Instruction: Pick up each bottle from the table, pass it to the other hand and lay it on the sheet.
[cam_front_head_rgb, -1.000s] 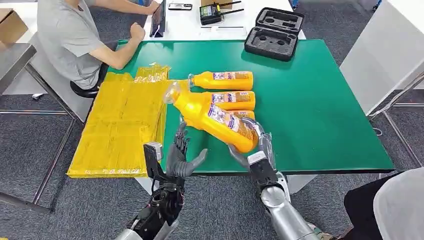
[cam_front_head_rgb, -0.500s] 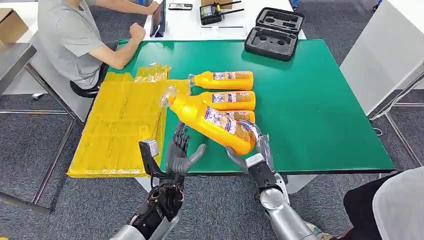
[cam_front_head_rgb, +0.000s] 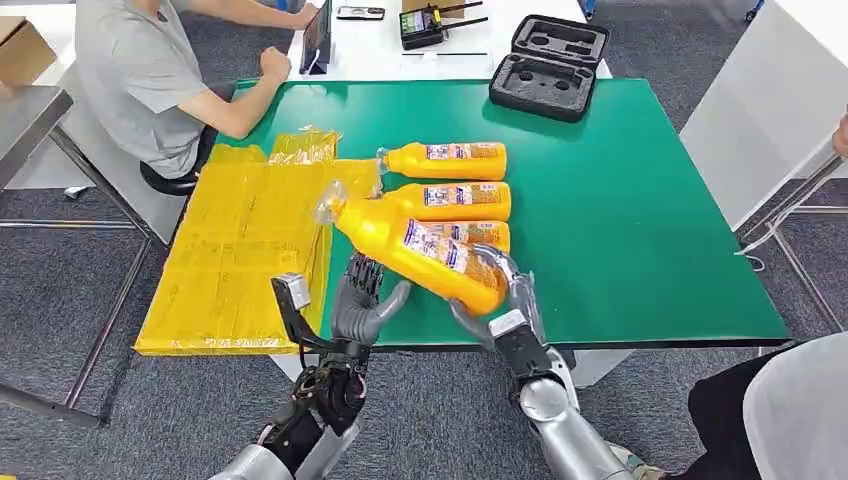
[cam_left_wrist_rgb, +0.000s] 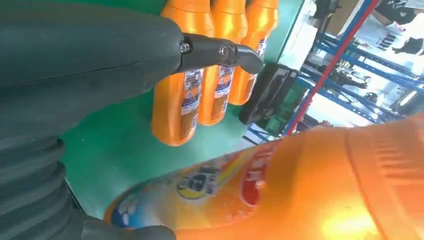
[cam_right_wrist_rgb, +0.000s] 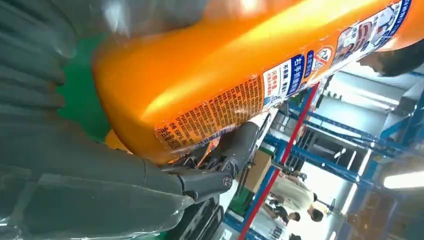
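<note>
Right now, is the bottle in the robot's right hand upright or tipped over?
Tipped. The bottle, gripped at its base by the right hand, slants with its cap toward the yellow sheet.

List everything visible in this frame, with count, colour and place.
held bottle: one, orange, above the table's near edge
lying bottles: three, orange, side by side on the table
sheet: one, yellow, on the table's left side
table: one, green
foam case: one, black, open, at the table's far edge
person: one, grey shirt, seated far left
right hand: grips the held bottle's base
left hand: fingers apart, beside the held bottle
</note>
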